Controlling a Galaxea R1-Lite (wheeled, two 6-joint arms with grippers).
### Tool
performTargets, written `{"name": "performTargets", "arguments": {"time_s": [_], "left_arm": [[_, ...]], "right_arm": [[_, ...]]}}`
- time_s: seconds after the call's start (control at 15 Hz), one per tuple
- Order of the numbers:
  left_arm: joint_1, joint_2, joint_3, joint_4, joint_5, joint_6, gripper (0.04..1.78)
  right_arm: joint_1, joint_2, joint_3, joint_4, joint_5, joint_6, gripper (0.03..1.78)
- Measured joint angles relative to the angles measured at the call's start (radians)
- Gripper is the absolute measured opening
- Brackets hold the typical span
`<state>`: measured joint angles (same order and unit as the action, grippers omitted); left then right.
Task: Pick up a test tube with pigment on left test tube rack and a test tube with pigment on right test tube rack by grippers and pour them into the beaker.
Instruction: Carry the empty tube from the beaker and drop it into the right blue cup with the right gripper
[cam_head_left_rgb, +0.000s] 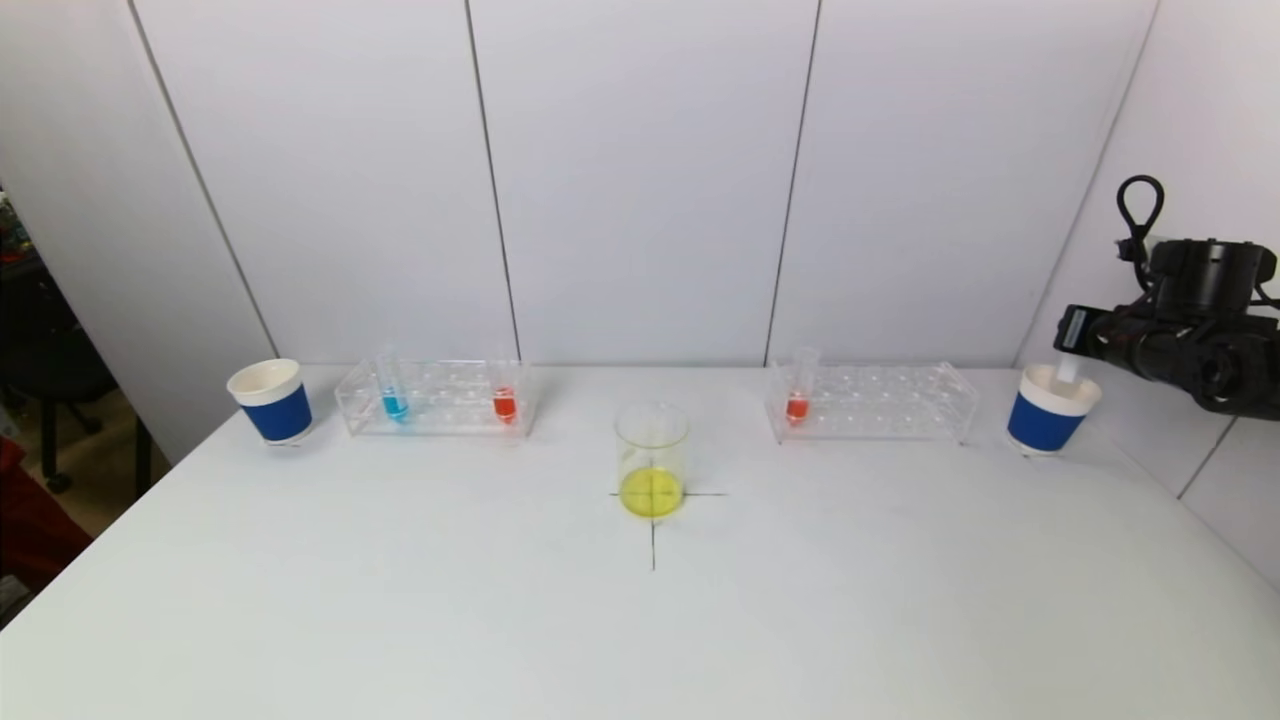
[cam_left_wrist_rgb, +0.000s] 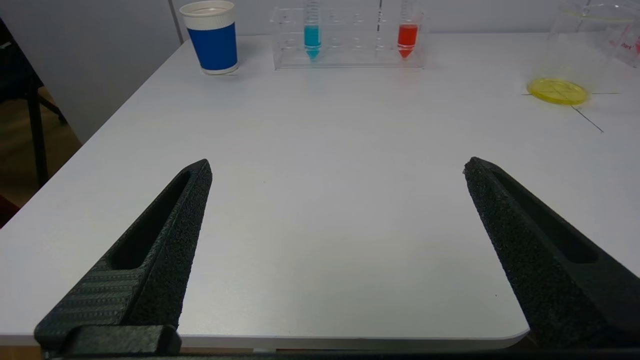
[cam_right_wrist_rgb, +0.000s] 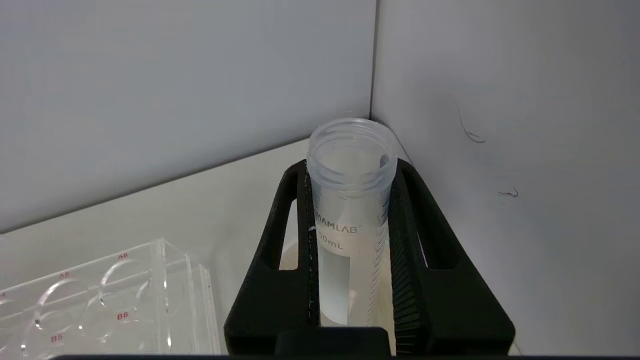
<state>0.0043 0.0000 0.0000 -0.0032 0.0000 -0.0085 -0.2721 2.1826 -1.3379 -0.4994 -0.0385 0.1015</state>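
tabletop (cam_head_left_rgb: 400, 600): beaker (cam_head_left_rgb: 651, 460) at frame centre, yellow liquid inside | right hand (cam_right_wrist_rgb: 350, 210): clamped on an empty test tube (cam_right_wrist_rgb: 350, 200) over the blue cup (cam_head_left_rgb: 1045, 412) at far right — risk: released off-centre, it tips the cup | left hand (cam_left_wrist_rgb: 337, 170): fingers apart (holding nothing) | pigment tubes wait in both racks

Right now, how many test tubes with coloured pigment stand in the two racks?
3. A blue tube and a red tube stand in the left rack; another red tube stands at the left end of the right rack. None seems hidden.
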Motion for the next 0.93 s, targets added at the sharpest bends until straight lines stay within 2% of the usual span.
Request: {"name": "performTargets", "arguments": {"time_s": [0.27,0.93], "left_arm": [[0.0,0.0,0.0,0.0,0.0,0.0,1.76],[0.0,0.0,0.0,0.0,0.0,0.0,1.76]], "right_arm": [[0.0,0.007,0.053,-0.068,0.0,-0.002,0.46],[0.0,0.01,0.123,-0.117,0.0,-0.001,0.46]]}}
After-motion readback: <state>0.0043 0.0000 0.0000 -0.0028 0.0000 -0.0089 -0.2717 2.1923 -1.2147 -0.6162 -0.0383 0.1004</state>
